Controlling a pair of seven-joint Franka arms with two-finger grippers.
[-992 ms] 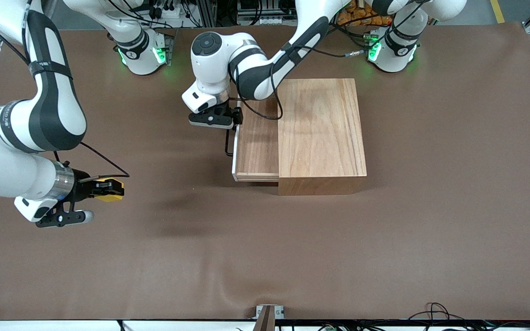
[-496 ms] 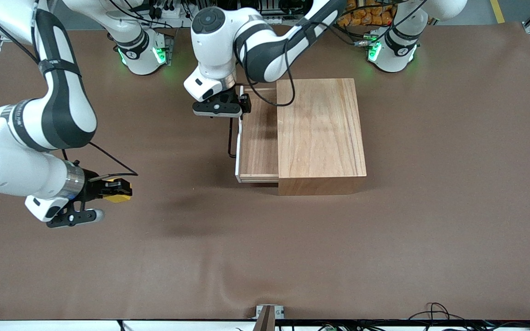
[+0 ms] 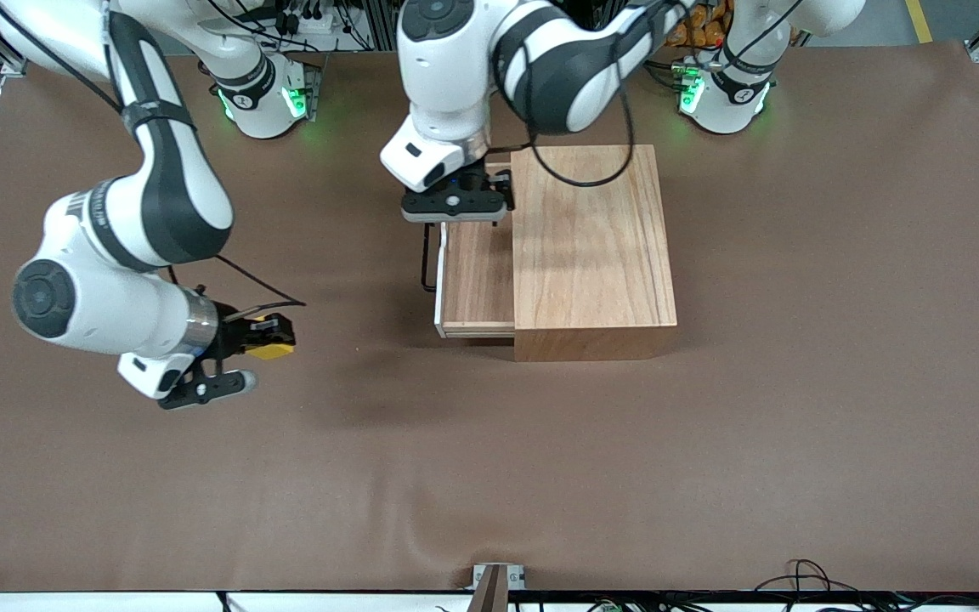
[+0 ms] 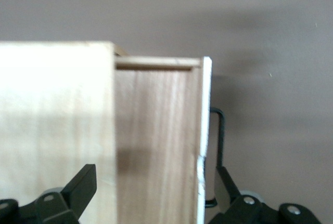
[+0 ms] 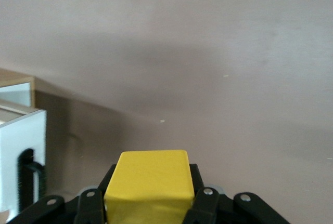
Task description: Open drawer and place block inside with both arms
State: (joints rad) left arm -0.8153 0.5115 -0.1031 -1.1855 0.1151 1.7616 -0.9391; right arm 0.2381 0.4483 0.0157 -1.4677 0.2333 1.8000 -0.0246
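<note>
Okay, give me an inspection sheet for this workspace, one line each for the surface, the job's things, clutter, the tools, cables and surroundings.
Surface: brown table mat, slightly wrinkled.
Job's things: drawer pulled partway out of the wooden box, its tray bare; wire handle free; yellow block held in the air, not yet in the drawer.
Clutter: nothing seen.
Tools: right tool shut on the block, over bare mat toward the right arm's end; left tool open, over the drawer's end farthest from the front camera, holding nothing.
Cables: black cable loops from the left arm over the box top; more cables at the mat's near edge.
Surroundings: two green-lit arm bases; metal framing at the edges.
</note>
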